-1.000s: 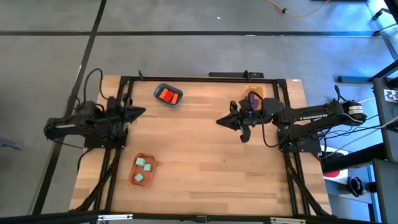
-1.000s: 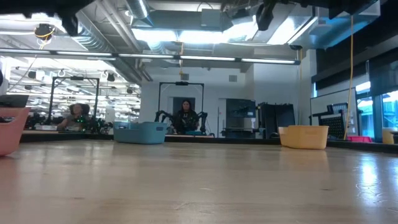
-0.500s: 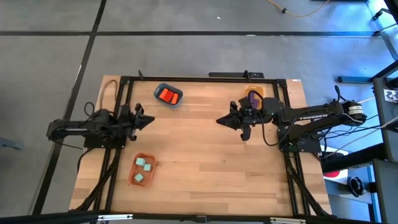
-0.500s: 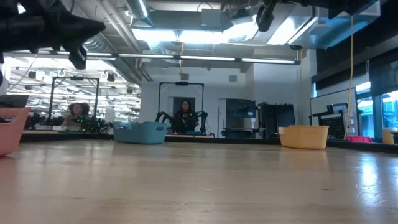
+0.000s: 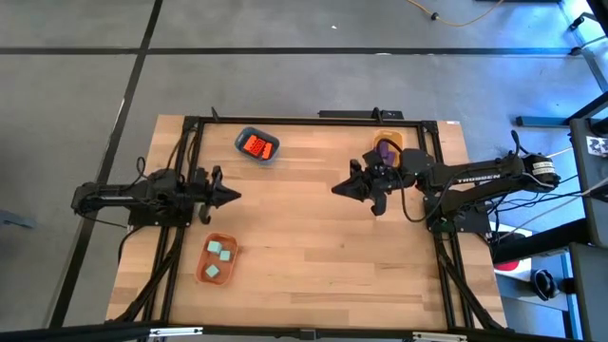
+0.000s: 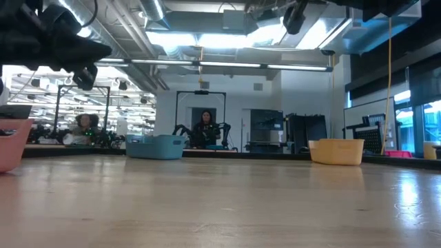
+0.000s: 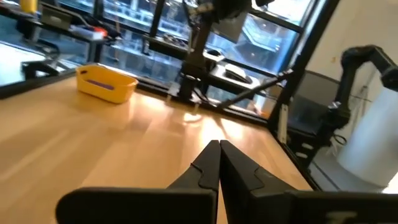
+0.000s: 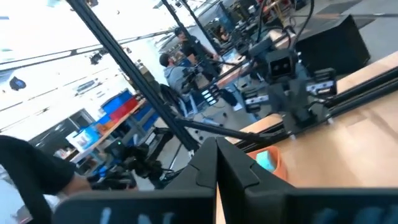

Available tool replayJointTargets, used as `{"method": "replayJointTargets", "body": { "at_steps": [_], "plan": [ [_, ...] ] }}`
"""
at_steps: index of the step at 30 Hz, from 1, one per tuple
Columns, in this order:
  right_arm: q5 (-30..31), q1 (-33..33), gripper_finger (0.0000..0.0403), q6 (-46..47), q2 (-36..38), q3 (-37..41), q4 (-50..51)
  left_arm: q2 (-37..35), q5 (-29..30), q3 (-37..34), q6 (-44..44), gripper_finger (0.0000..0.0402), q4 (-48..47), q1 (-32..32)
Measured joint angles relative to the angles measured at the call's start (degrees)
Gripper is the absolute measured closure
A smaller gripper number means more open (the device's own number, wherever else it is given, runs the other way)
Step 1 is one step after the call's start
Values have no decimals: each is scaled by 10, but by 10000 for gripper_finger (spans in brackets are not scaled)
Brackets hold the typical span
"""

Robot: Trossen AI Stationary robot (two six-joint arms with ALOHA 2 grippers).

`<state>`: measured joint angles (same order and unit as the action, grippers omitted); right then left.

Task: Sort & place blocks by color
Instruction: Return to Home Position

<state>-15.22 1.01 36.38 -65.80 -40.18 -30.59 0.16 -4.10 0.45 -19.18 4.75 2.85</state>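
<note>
Pale wood table under a ceiling-lit workshop; a person sits beyond it. Left gripper and right gripper hover, fingers pressed together. Teal blocks lie in the orange bowl just beside the left gripper (orange-red blocks in the blue bowl ahead of it). Purple blocks sit in the yellow bowl behind the right gripper, partly hidden by its arm.
</note>
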Motion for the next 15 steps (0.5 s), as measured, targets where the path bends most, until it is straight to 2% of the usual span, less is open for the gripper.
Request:
{"method": "replayJointTargets", "body": {
  "at_steps": [8,15],
  "plan": [
    [-36,0,402,-2,36,1,7,0,61,0,-1,397,4,0],
    [-28,7,402,-100,165,53,44,0,65,0,-1,383,4,0]
  ]
}}
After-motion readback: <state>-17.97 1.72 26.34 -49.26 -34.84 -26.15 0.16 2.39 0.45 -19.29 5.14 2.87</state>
